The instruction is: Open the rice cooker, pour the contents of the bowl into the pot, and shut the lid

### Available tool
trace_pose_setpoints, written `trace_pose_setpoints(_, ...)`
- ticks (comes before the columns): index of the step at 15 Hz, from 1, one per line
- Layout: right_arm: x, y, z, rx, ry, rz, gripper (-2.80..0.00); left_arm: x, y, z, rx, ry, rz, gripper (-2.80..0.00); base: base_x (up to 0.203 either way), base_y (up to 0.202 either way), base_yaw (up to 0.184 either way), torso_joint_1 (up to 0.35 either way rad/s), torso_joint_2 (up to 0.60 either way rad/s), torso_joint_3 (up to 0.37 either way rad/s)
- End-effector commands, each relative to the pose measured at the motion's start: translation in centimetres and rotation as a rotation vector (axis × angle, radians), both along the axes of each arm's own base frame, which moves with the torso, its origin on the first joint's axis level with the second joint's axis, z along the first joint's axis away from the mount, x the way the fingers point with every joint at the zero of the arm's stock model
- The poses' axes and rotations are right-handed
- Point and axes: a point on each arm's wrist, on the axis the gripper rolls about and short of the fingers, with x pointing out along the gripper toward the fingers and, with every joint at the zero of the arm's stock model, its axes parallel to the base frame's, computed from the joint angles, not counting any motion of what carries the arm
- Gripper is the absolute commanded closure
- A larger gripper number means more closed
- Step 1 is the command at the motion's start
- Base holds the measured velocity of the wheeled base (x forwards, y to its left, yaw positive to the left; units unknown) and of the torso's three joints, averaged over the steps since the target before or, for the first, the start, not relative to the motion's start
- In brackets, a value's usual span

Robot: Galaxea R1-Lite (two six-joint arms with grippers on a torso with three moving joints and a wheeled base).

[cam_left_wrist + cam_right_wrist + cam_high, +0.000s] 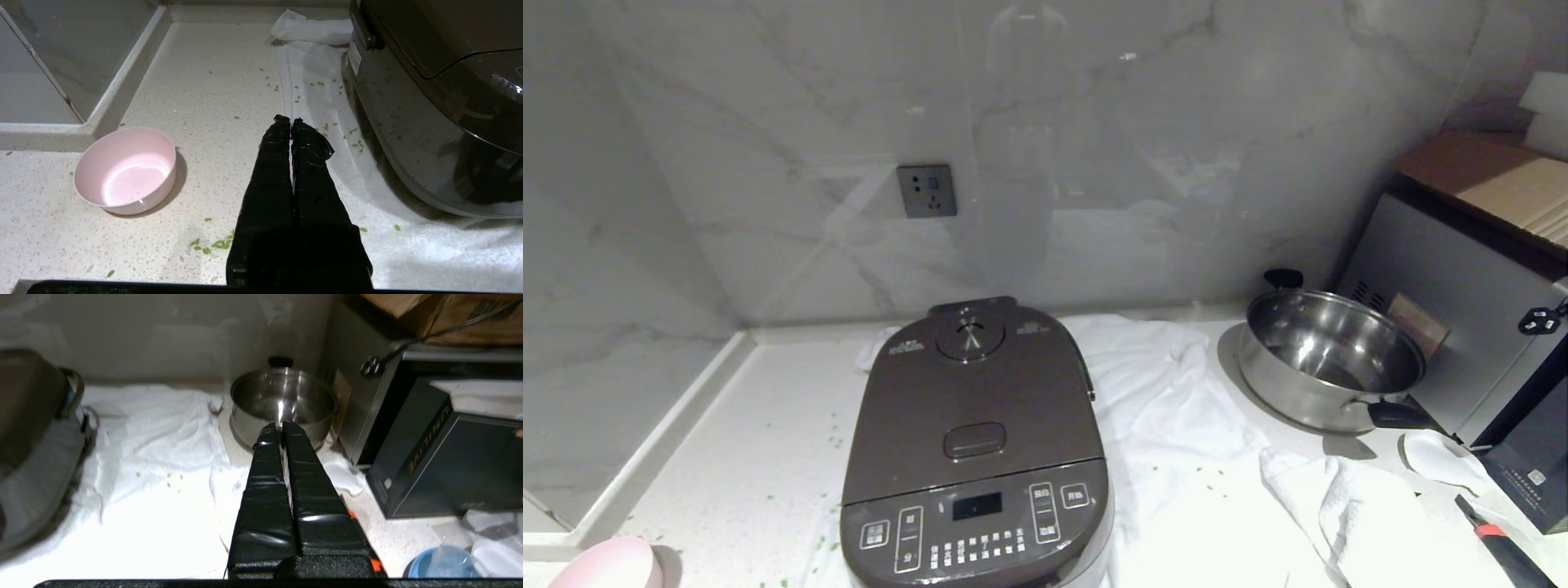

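The rice cooker [974,457] sits on the tabletop [752,457] with its lid [972,392] down, and the pink bowl [126,169] beside it is empty, so the job looks done. The left claw [291,121] and the right claw [278,426] are both clenched and hold nothing. I think no more moves are needed, only rest.

A glossy grey-veined white marble wall [768,122] rises behind a speckled pale stone countertop [743,457], meeting a second marble wall at the left corner. A dark grey power socket plate [926,190] is set in the back wall. Soft reflections of light gleam on the marble
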Motion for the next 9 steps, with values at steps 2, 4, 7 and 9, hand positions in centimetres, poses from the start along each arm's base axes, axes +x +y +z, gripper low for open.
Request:
trace_pose_setpoints(2,0.4,0.0,-6.0,-0.015,0.044,0.025,0.0,0.0,0.0,0.0,-0.001,-0.001,0.002,0.0,0.0,0.0,0.0,0.0,0.0,0.0)
trace_pose_setpoints(4,1.8,0.1,-8.1,-0.065,0.06,0.054,0.0,0.0,0.0,0.0,-0.001,-0.001,0.002,0.0,0.0,0.0,0.0,0.0,0.0,0.0)
trace_pose_setpoints(7,3.5,0.2,-11.6,-0.089,0.08,0.098,0.0,0.0,0.0,0.0,-0.001,-0.001,0.003,0.0,0.0,0.0,0.0,0.0,0.0,0.0)
trace_pose_setpoints(9,3.5,0.2,-11.2,-0.044,0.047,0.105,0.0,0.0,0.0,0.0,-0.001,-0.001,0.003,0.0,0.0,0.0,0.0,0.0,0.0,0.0)
